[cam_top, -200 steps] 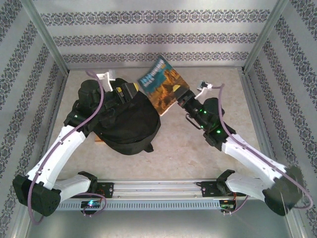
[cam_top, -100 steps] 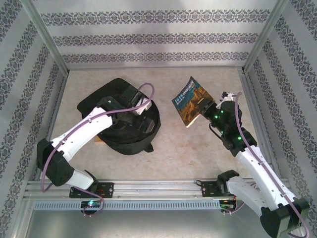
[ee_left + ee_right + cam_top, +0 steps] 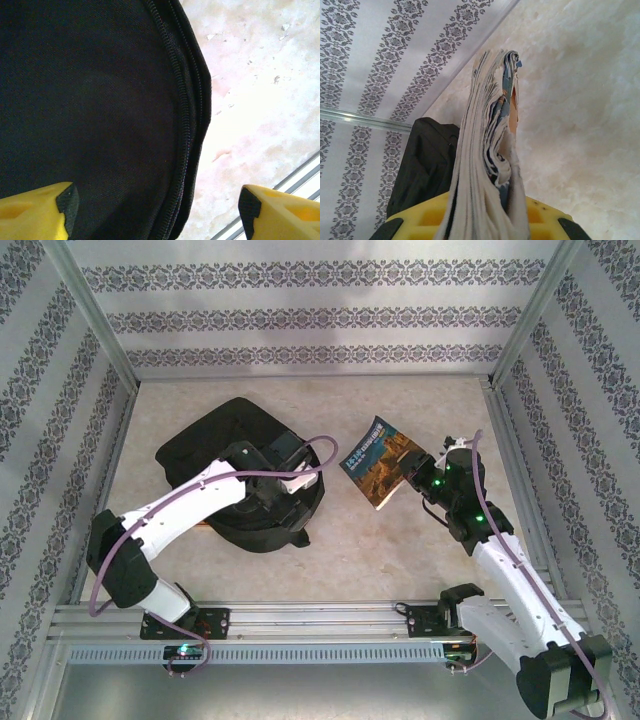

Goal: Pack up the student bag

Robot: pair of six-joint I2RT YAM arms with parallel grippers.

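Gripping the book (image 3: 375, 460) edge-up, the right gripper (image 3: 413, 468) hangs right of the table's (image 3: 420, 560) centre — the student bag (image 3: 215, 435) lies to its left, left of centre, where the left gripper (image 3: 157, 200) hovers, fingers spread wide and empty, over the zippered rim.

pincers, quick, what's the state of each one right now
Left pincer: open, over the student bag, gripping nothing.
Right pincer: closed, holding the book.
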